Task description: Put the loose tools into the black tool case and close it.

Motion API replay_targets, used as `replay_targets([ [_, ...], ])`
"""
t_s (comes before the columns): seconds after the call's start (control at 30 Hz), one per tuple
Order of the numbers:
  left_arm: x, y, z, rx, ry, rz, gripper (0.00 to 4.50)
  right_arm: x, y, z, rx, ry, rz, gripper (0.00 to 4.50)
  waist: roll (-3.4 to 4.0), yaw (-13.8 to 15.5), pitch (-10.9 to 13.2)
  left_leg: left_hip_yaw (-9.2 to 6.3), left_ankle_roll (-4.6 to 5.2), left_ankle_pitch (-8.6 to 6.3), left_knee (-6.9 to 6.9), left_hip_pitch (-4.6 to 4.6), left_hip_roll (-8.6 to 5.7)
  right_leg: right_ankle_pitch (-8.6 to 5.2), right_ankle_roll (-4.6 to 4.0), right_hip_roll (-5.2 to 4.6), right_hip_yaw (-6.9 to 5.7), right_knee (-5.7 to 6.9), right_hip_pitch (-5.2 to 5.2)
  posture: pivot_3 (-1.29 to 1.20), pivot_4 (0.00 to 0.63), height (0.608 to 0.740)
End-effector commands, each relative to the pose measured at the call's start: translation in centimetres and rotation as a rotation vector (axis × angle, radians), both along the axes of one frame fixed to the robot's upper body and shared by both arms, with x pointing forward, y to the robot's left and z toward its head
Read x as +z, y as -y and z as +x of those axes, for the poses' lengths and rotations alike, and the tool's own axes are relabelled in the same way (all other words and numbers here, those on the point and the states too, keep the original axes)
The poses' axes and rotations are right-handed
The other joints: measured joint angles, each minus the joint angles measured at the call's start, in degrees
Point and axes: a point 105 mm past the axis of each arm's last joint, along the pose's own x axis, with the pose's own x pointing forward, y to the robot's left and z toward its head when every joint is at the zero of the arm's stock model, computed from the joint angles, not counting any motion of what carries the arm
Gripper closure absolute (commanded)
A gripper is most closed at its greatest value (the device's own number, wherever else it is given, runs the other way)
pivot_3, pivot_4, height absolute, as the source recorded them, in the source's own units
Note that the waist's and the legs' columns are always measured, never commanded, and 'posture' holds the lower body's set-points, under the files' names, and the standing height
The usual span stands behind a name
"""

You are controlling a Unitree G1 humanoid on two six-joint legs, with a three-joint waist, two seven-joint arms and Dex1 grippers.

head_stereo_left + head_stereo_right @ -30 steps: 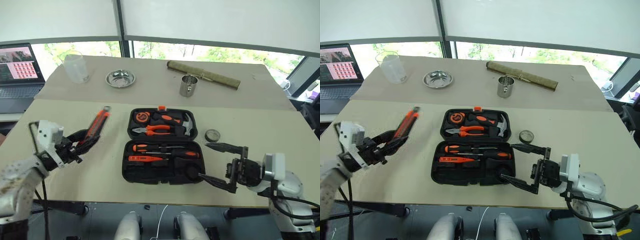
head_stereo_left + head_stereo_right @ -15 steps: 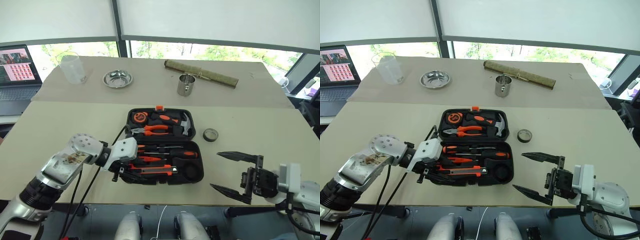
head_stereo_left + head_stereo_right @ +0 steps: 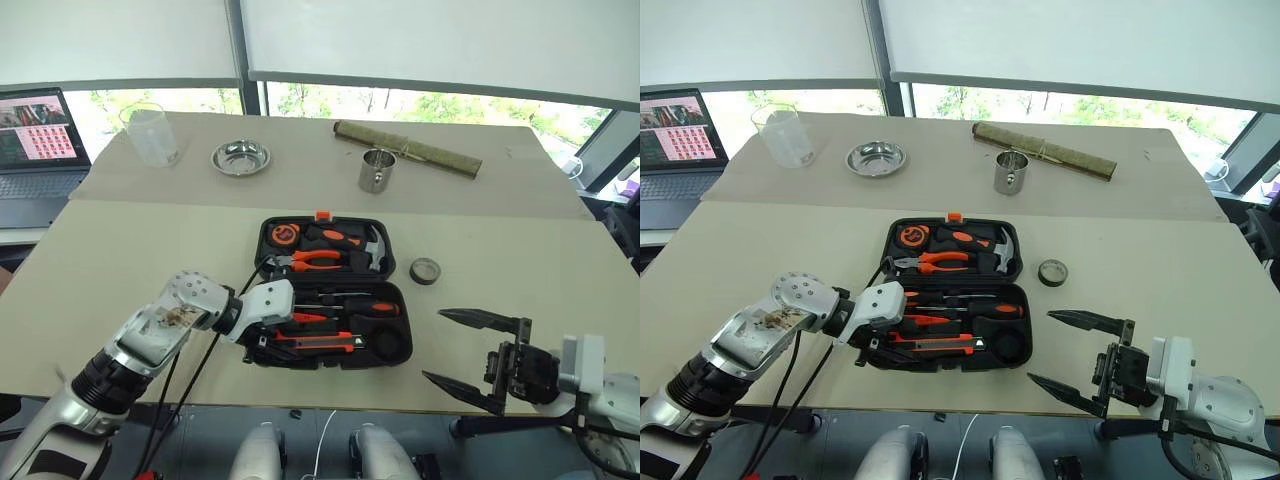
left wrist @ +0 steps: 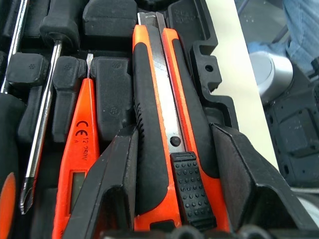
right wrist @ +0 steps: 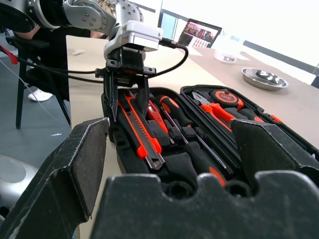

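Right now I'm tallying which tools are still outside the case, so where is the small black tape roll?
The tape roll lies on the table just right of the open black tool case, level with its hinge, ahead of the right gripper.

Open black tool case — left end effector at utility knife

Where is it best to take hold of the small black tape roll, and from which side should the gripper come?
Probably from straight above. The tape roll lies flat on the table, to the right of the tool case and apart from it, so its low round wall is free on every side. Close the two fingers across the outer rim. The open right gripper is the nearer one.
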Motion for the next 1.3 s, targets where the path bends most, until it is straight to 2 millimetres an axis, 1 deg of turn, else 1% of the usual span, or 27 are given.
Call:
replay_targets([
  [0.03, 0.4, -0.2, -0.2, -0.019, 0.017, -0.019, 1.18, 0.8, 0.0, 0.0, -0.004, 0.052, 0.004, 0.00, 0.00, 0.03, 0.00, 0.00, 0.00, 0.00, 0.00, 0.00, 0.00, 0.00, 0.00, 0.00, 0.00, 0.00, 0.00, 0.00, 0.150, 0.740],
  [0.07, 0.7, -0.3, 0.1, -0.019, 0.050, -0.035, 0.86, 0.8, 0.0, 0.0, -0.004, 0.052, 0.004, 0.00, 0.00, 0.06, 0.00, 0.00, 0.00, 0.00, 0.01, 0.03, 0.00, 0.00, 0.00, 0.00, 0.00, 0.00, 0.03, 0.00, 0.150, 0.740],
  [0.17, 1.7, -0.3, 0.7, -0.002, 0.104, -0.109, 0.86, 0.8, 0.1, 0.1, -0.002, 0.050, 0.004, 0.00, 0.00, 0.22, 0.00, 0.00, 0.00, 0.00, 0.03, 0.03, 0.00, 0.00, 0.00, -0.01, 0.00, 0.01, 0.04, 0.00, 0.150, 0.740],
  [0.23, 3.2, 0.1, 0.9, 0.011, 0.113, -0.229, 0.86, 0.7, 0.1, 0.1, -0.001, 0.047, 0.006, 0.00, 0.00, 0.41, 0.00, -0.01, 0.00, 0.00, 0.08, 0.01, 0.00, 0.00, 0.00, -0.01, -0.01, 0.03, 0.03, 0.00, 0.150, 0.740],
  [0.3, 4.4, 0.3, 1.2, 0.032, 0.102, -0.311, 1.39, 0.6, 0.0, 0.2, -0.001, 0.045, 0.010, 0.00, 0.00, 0.48, 0.00, -0.05, 0.00, 0.00, 0.19, -0.09, 0.03, 0.00, 0.00, -0.01, -0.06, 0.06, 0.00, 0.00, 0.150, 0.740],
  [0.33, 4.5, 0.4, 1.2, 0.025, 0.108, -0.317, 1.63, 0.6, -0.1, 0.2, 0.000, 0.044, 0.013, 0.00, 0.00, 0.48, 0.00, -0.05, 0.03, -0.02, 0.23, -0.09, 0.03, 0.00, 0.00, -0.01, -0.06, 0.07, 0.01, 0.00, 0.150, 0.740],
  [0.37, 4.4, 0.4, 1.3, 0.022, 0.115, -0.317, 1.98, 0.5, -0.2, 0.3, 0.001, 0.044, 0.015, 0.00, 0.01, 0.48, 0.00, -0.05, 0.04, -0.02, 0.24, -0.08, 0.03, 0.01, 0.00, -0.01, -0.06, 0.07, 0.02, 0.00, 0.150, 0.740],
  [0.4, 4.1, 0.5, 1.3, 0.017, 0.117, -0.310, 2.47, 0.5, -0.3, 0.3, 0.003, 0.044, 0.018, 0.00, 0.01, 0.47, 0.00, -0.05, 0.04, -0.03, 0.24, -0.07, 0.03, 0.00, 0.01, 0.00, -0.06, 0.07, 0.03, 0.00, 0.150, 0.740],
  [0.47, 3.7, 0.8, 1.1, 0.007, 0.115, -0.312, 3.09, 0.5, -0.4, 0.4, 0.004, 0.045, 0.022, 0.00, 0.01, 0.45, 0.00, -0.05, 0.04, -0.03, 0.24, -0.06, 0.02, 0.01, 0.01, 0.00, -0.06, 0.07, 0.03, 0.00, 0.150, 0.740],
  [0.6, 1.9, 1.4, 0.4, -0.039, 0.104, -0.292, 4.40, 0.4, -0.6, 0.7, 0.006, 0.047, 0.025, 0.00, 0.01, 0.39, 0.00, -0.04, 0.04, -0.02, 0.26, -0.06, 0.03, 0.01, 0.01, 0.01, -0.05, 0.08, 0.04, 0.00, 0.150, 0.740],
  [0.67, 1.1, 1.4, 0.4, -0.030, 0.088, -0.282, 4.40, 0.4, -0.6, 0.7, 0.007, 0.047, 0.027, 0.00, 0.01, 0.44, 0.00, -0.04, 0.04, -0.02, 0.26, -0.06, 0.03, 0.01, 0.00, 0.02, -0.05, 0.08, 0.04, 0.00, 0.150, 0.740],
  [0.73, 0.2, 1.5, 1.2, 0.017, 0.081, -0.270, 4.40, 0.3, -0.6, 0.8, 0.008, 0.045, 0.029, 0.00, 0.01, 0.48, 0.00, -0.04, 0.04, -0.02, 0.27, -0.06, 0.02, 0.01, 0.00, 0.01, -0.05, 0.08, 0.04, 0.00, 0.150, 0.740],
  [0.8, -0.9, 1.4, 1.1, -0.018, 0.076, -0.213, 4.40, 0.3, -0.6, 0.8, 0.013, 0.043, 0.028, 0.00, 0.00, 0.60, 0.00, -0.04, 0.04, -0.02, 0.31, -0.06, 0.02, 0.02, 0.02, 0.01, -0.05, 0.08, 0.07, 0.00, 0.150, 0.740],
  [0.9, -2.0, 1.5, 1.4, 0.008, 0.055, -0.176, 4.40, 0.3, -0.6, 0.9, 0.010, 0.045, 0.030, 0.00, 0.08, 0.72, -0.05, -0.04, 0.04, -0.03, 0.33, 0.00, -0.01, 0.03, 0.03, -0.01, -0.05, 0.08, 0.14, 0.00, 0.150, 0.740],
  [0.93, -2.4, 1.6, 1.4, 0.016, 0.041, -0.163, 4.40, 0.3, -0.6, 0.9, 0.008, 0.044, 0.028, 0.00, 0.09, 0.73, -0.06, -0.03, 0.04, -0.03, 0.33, 0.01, -0.01, 0.03, 0.04, -0.01, -0.04, 0.08, 0.16, 0.00, 0.150, 0.740],
  [1.07, -4.1, 1.7, 0.3, -0.040, 0.020, -0.110, 4.40, 0.2, -0.6, 0.9, 0.001, 0.042, 0.017, 0.00, 0.11, 0.70, -0.09, -0.04, 0.05, -0.03, 0.34, 0.28, 0.00, 0.02, 0.05, -0.01, -0.05, 0.05, 0.46, 0.00, 0.150, 0.740],
  [1.13, -5.4, 1.6, -0.1, -0.033, -0.001, -0.058, 4.40, 0.3, -0.5, 1.0, -0.010, 0.046, 0.011, 0.00, 0.15, 0.72, -0.13, -0.05, 0.06, -0.04, 0.33, 0.35, 0.01, 0.02, 0.04, 0.00, -0.06, 0.04, 0.54, 0.00, 0.150, 0.740],
  [1.2, -6.7, 1.5, 0.2, 0.011, -0.012, -0.013, 4.40, 0.4, -0.4, 1.1, -0.021, 0.051, 0.005, 0.00, 0.29, 0.77, -0.30, -0.05, 0.13, -0.09, 0.33, 0.47, 0.01, 0.01, 0.06, -0.01, -0.06, -0.02, 0.71, 0.00, 0.150, 0.740],
  [1.27, -6.9, 1.6, 0.4, 0.012, 0.006, -0.025, 4.40, 0.4, -0.3, 1.3, -0.030, 0.057, 0.001, 0.00, 0.47, 0.87, -0.59, -0.04, 0.16, -0.11, 0.33, 0.59, -0.02, -0.01, 0.10, -0.06, -0.07, -0.06, 0.86, 0.00, 0.150, 0.740],
  [1.3, -6.5, 1.7, 0.5, 0.021, 0.021, -0.063, 4.40, 0.5, -0.3, 1.4, -0.037, 0.063, -0.001, 0.00, 0.57, 0.92, -0.71, -0.04, 0.16, -0.11, 0.33, 0.62, -0.08, -0.03, 0.13, -0.12, -0.07, -0.07, 0.89, 0.00, 0.150, 0.740],
])
